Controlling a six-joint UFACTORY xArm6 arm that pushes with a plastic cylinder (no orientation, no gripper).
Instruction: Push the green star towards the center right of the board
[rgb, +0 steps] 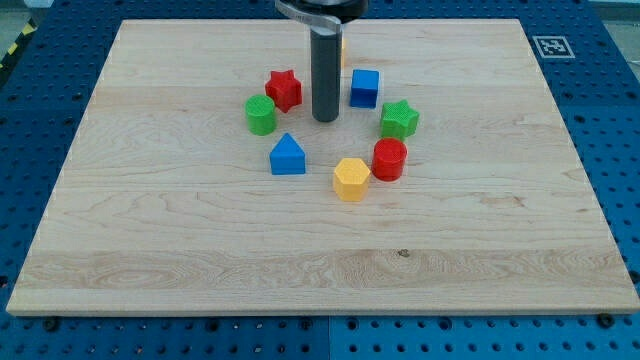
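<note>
The green star (399, 119) lies on the wooden board (180, 230), right of the board's middle in the upper half. My tip (325, 119) stands inside a ring of blocks, well to the left of the green star and apart from it. The blue cube (364, 88) is up and right of the tip. The red star (284, 89) is up and left of it. The red cylinder (389, 159) sits just below the green star.
A green cylinder (261, 115) lies left of the tip. A blue house-shaped block (287, 155) and a yellow hexagon (351, 179) lie below it. A yellow block (342, 47) peeks out behind the rod. A marker tag (550, 45) is at the top right corner.
</note>
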